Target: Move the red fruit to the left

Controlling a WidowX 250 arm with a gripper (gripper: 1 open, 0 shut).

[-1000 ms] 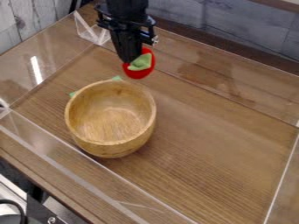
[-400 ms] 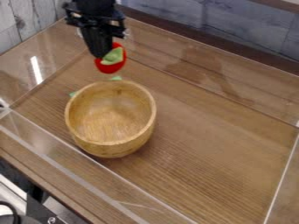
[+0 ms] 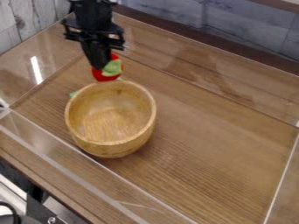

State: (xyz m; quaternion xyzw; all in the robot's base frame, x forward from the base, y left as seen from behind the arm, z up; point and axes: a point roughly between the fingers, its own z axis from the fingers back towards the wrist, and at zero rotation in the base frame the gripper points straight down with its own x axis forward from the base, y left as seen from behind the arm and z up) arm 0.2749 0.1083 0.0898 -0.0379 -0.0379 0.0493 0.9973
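Note:
The red fruit (image 3: 107, 73), small and glossy with a green leafy top, hangs just above the wooden table. My black gripper (image 3: 103, 63) points straight down and is shut on it. The fruit sits just behind the far left rim of the wooden bowl (image 3: 111, 118). The fingertips are partly hidden by the fruit.
A green block (image 3: 75, 93) peeks out behind the bowl's left rim. Clear acrylic walls (image 3: 35, 70) fence the wooden table (image 3: 222, 114) on all sides. Bare tabletop lies to the right of the bowl and along the far left.
The gripper has carried the red fruit leftward and lower, from above the table behind the bowl's right side to a spot near the bowl's far left rim.

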